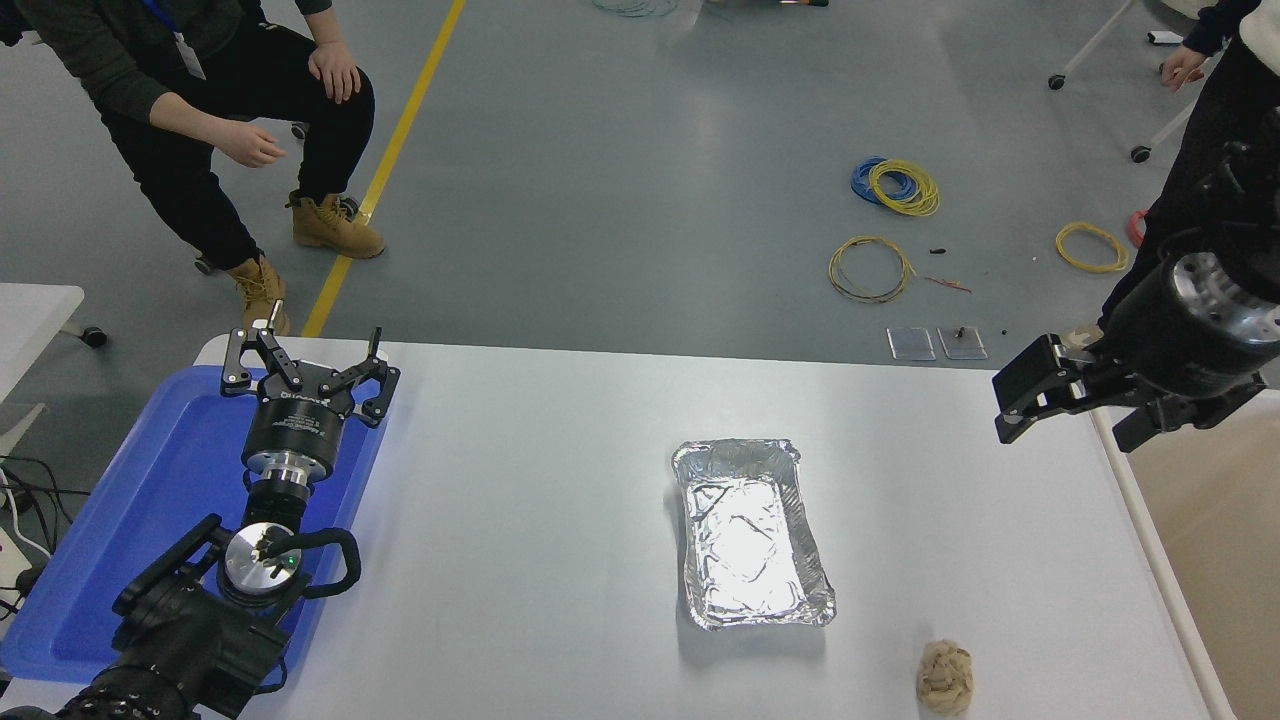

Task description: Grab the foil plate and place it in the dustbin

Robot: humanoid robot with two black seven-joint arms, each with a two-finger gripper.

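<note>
The foil plate [752, 535] lies flat on the white table [520, 520], right of centre, shiny and wrinkled, with nothing in it. The dustbin [1150, 560] stands against the table's right edge; I see its off-white rim and its beige inside. My right gripper [1018, 398] comes in from the right edge and hangs in the air above the table's far right corner. It is well apart from the plate, up and to the right of it, and holds nothing that I can see. My left gripper [322, 342] is open and empty, parked over the blue tray.
A flat blue plastic tray [150, 500] lies at the table's left end under my left arm. A small beige paper ball [945, 678] sits near the front edge, right of the plate. A person sits beyond the far left corner; another stands at the far right.
</note>
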